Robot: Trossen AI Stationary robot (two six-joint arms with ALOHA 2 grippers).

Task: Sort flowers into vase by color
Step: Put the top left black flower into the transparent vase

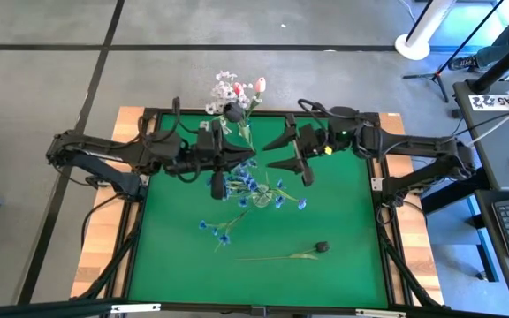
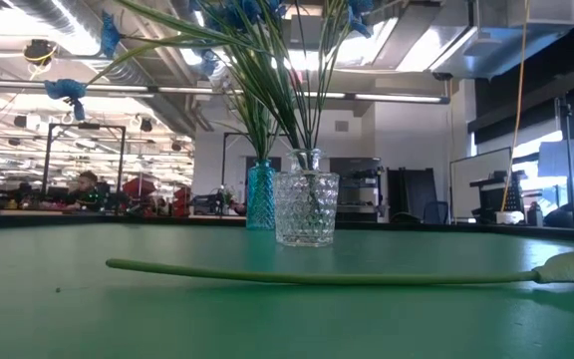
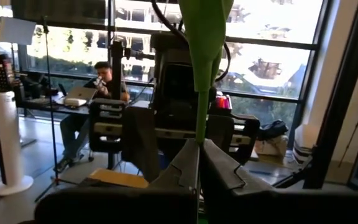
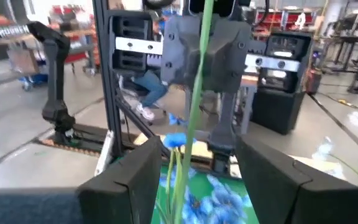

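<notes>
A person (image 3: 95, 99) is sitting at a desk beyond the table, working beside an open laptop (image 3: 78, 94). A white column is standing nearer, beside that desk.

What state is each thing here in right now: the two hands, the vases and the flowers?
Left hand: shut on a green stem.
Right hand: open.
Clear vase: upright, with blue flowers in it.
Teal vase: upright, with stems in it.
Blue spray: arching out over the table.
Dark bud: lying on the table, stem flat.
</notes>
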